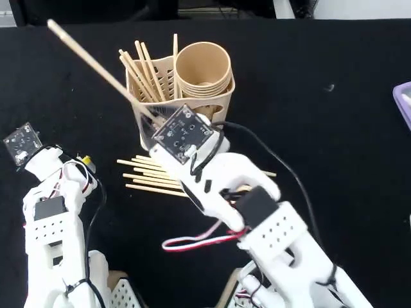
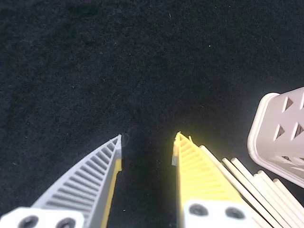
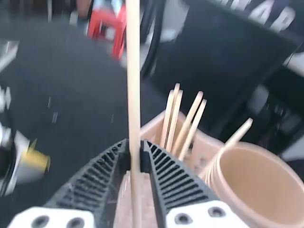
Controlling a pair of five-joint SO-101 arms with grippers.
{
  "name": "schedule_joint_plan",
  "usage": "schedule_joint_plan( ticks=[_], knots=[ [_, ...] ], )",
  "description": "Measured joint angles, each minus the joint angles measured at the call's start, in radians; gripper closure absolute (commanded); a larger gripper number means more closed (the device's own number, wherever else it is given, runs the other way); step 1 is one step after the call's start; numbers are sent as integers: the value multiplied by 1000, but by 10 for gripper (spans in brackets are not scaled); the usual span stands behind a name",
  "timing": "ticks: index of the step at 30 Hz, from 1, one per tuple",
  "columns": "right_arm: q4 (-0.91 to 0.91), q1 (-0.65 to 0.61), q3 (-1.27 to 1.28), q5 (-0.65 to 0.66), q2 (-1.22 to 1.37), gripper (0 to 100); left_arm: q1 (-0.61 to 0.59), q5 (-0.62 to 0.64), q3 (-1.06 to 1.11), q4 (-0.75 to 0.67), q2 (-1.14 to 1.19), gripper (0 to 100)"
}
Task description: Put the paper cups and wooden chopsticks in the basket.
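Note:
A beige slotted basket (image 1: 186, 106) stands at the back centre with stacked paper cups (image 1: 203, 67) and several chopsticks (image 1: 144, 70) upright in it. My right gripper (image 3: 134, 156) is shut on one wooden chopstick (image 3: 133, 80), held just in front of the basket (image 3: 156, 128) and slanting up to the far left (image 1: 90, 58). More chopsticks (image 1: 154, 176) lie flat on the black table before the basket. My left gripper (image 2: 147, 147) hangs open over bare cloth, with the loose chopsticks (image 2: 256, 185) and a basket corner (image 2: 280, 133) beside its yellow finger.
A purple object (image 1: 403, 99) sits at the right edge of the black table (image 1: 334, 128). The left arm (image 1: 51, 212) stands at the front left, the right arm (image 1: 257, 224) in the front middle with a red and white cable.

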Motion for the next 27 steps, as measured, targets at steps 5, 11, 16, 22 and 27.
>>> schedule_joint_plan(
  ticks=[5, 11, 16, 22, 27],
  knots=[
    [-307, 0, 26, -57, 86, 987, 0, 0, 0, 0, 0, 820],
    [-540, 46, 26, -189, 226, 987, 0, 0, 0, 0, 0, 820],
    [-624, 74, 26, -273, 336, 987, 0, 0, 0, 0, 0, 820],
    [-644, 84, -15, -265, 491, 987, 0, 0, 0, 0, 0, 820],
    [-646, 132, -66, -265, 612, 987, 0, 0, 0, 0, 0, 820]
  ],
)
